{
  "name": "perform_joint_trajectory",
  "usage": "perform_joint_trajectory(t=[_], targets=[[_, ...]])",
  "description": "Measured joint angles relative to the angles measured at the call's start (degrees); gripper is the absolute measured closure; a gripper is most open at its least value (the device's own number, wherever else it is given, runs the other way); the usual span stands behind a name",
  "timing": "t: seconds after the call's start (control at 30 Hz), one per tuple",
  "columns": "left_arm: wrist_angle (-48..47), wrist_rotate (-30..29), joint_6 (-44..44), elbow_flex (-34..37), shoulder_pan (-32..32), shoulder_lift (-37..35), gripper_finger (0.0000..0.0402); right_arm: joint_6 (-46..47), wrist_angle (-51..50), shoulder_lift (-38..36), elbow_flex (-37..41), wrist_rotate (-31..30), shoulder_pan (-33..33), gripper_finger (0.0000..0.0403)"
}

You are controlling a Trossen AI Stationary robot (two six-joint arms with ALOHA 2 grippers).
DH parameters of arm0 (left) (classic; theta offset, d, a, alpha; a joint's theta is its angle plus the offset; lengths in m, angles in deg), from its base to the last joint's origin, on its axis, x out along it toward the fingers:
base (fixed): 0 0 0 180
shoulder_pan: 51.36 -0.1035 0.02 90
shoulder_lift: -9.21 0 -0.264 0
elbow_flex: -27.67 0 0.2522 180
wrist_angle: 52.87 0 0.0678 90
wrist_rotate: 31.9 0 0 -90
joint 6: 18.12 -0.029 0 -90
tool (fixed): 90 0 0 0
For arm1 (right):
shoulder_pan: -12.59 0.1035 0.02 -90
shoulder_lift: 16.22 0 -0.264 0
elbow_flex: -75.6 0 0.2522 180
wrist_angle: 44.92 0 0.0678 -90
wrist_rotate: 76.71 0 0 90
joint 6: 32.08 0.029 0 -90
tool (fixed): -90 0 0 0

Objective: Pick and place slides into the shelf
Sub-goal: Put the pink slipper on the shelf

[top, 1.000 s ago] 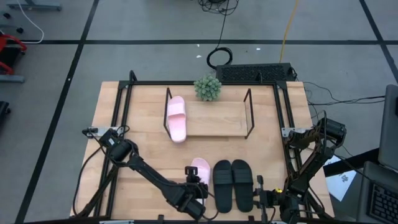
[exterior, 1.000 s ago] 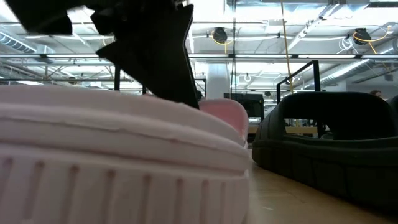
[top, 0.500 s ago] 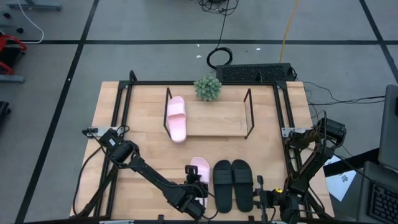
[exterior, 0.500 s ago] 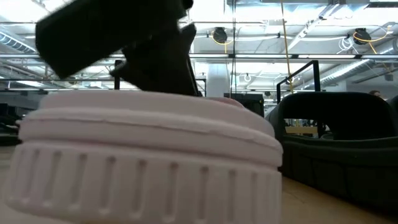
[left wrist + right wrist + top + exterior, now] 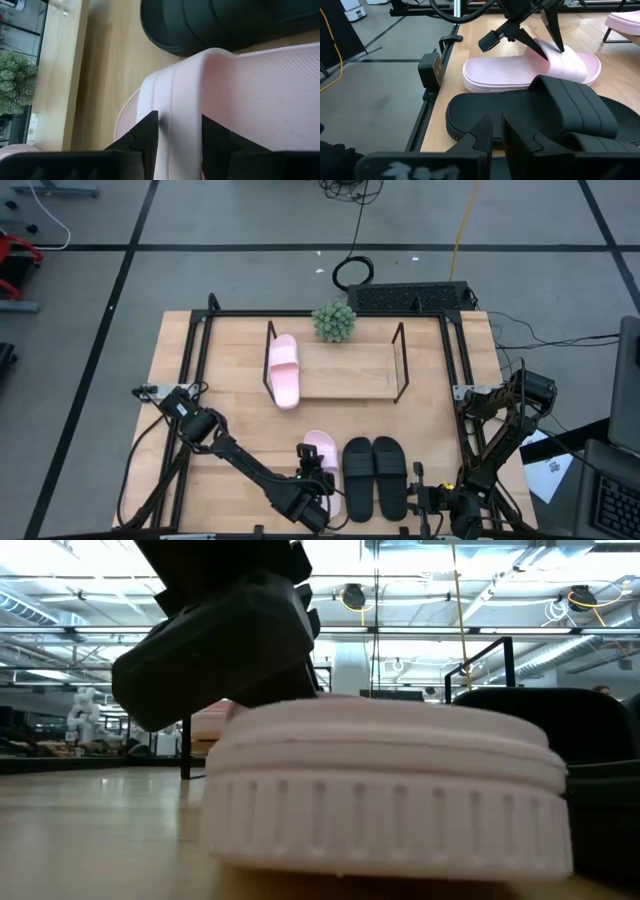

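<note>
One pink slide (image 5: 284, 370) lies on the left end of the shelf (image 5: 350, 372). The other pink slide (image 5: 322, 462) lies flat on the table near the front, beside the black pair (image 5: 375, 477). My left gripper (image 5: 314, 482) reaches it from the near side and is closing on its strap (image 5: 567, 61). My right gripper (image 5: 432, 502) waits at the front right, shut, just short of the black slides (image 5: 545, 115) and touching nothing. My left gripper (image 5: 180, 140) has the pink slide's strap edge (image 5: 182, 107) between its two fingers (image 5: 146, 139), one above the strap and one at its opening. The fingers slant down from the near side. The slide's sole (image 5: 390, 840) rests on the table.
A small green plant (image 5: 334, 320) stands at the shelf's far edge. A dark metal frame (image 5: 200, 330) runs around the table. The shelf board to the right of the pink slide is bare wood. Cables and a black box (image 5: 410, 297) lie beyond the far edge.
My left gripper has tipped and turned at the wrist while on the strap. The pink slide has turned on the table: its near end has swung toward the table's right, toward the black slides.
</note>
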Motion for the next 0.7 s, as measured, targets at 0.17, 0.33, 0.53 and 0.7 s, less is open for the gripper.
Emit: perform_joint_trajectory(t=[0.17,0.33,0.53,0.7], targets=[[-0.1,0.0,-0.2,0.0,-0.5,0.0,0.0325,0.0,0.0,0.0,0.0,0.0,0.0,0.0373],[-0.1,1.1,-0.3,0.0,-1.0,0.0,0.0388,0.0,0.0,0.0,0.0,0.0,0.0,0.0373],[-1.1,1.2,-0.3,0.0,-0.9,-0.1,0.0397,0.0,0.0,0.0,0.0,0.0,0.0,0.0373],[-10.0,-0.2,-1.1,-2.0,-0.2,0.0,0.0399,-0.1,0.0,0.0,0.0,0.0,0.0,0.0373]])
